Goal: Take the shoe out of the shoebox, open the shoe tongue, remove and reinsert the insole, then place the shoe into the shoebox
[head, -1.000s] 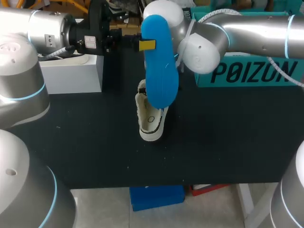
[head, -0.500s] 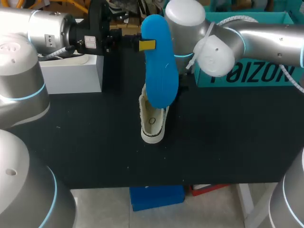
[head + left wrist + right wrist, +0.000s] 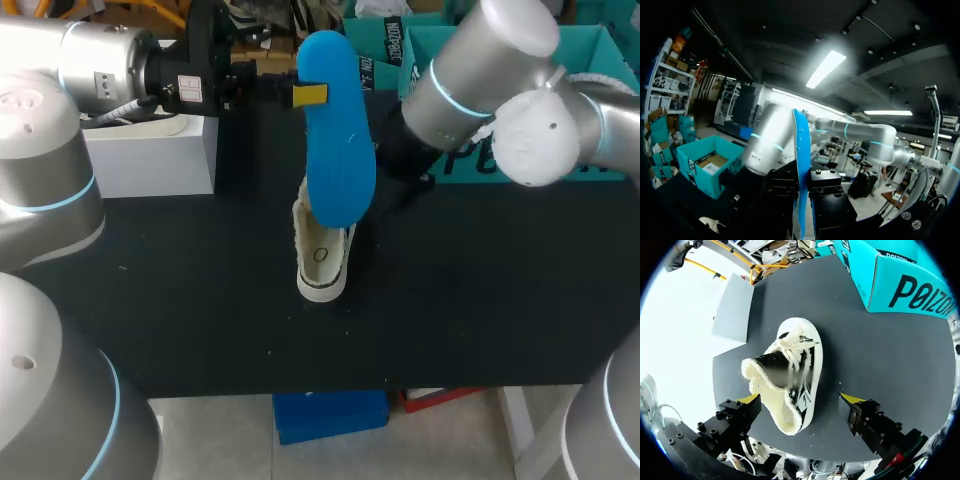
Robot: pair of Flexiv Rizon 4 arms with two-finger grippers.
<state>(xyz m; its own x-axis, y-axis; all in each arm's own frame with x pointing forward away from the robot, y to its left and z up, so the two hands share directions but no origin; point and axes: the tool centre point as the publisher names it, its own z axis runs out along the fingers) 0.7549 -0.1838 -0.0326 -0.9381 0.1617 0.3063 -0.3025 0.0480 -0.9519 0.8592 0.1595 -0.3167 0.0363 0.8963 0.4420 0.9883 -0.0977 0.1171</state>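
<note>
Found shoe (image 3: 322, 262) mouth overhung by blue insole (image 3: 335, 130), clamped upright in left gripper (image 3: 300, 94). Noted bare table (image 3: 200, 300) near side and left of shoe. Saw right gripper (image 3: 801, 399) above and to the right of shoe, fingers spread, clear of it. Marked shoebox (image 3: 600, 50) far right, white box (image 3: 150, 155) far left.

A pale grey rectangular box (image 3: 150, 155) with plain flat sides sits at the far left corner of the matte black table (image 3: 200, 330), against its back edge.
</note>
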